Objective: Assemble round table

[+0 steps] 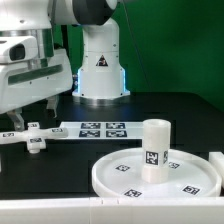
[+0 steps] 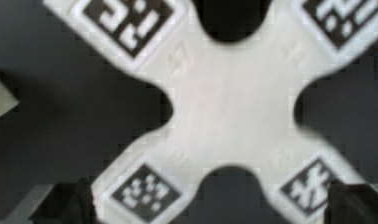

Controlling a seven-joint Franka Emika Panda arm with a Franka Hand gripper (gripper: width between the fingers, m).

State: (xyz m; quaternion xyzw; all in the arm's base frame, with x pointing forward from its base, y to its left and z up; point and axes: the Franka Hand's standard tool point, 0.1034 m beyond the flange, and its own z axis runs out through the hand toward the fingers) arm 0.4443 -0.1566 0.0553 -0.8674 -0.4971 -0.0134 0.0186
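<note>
Reaching for the cross-shaped base point(image 1: 32, 137) on the tabletop point(image 1: 55, 168), your tool point(image 1: 35, 108) hangs just above it, spread wide and empty. Next, lower it squarely over the base's centre and close; the leg point(image 1: 155, 140) stands upright on the disc point(image 1: 115, 172).

Dark surface point(image 1: 170, 112), level. In the exterior view, the round disc point(image 1: 110, 178) lies at 5 o'clock and the cross-shaped base point(image 1: 30, 137) lies flat at 9 o'clock. The marker board point(image 1: 100, 128) lies near centre, just beside the base. The robot pedestal point(image 1: 100, 80) stands at 12 o'clock.
</note>
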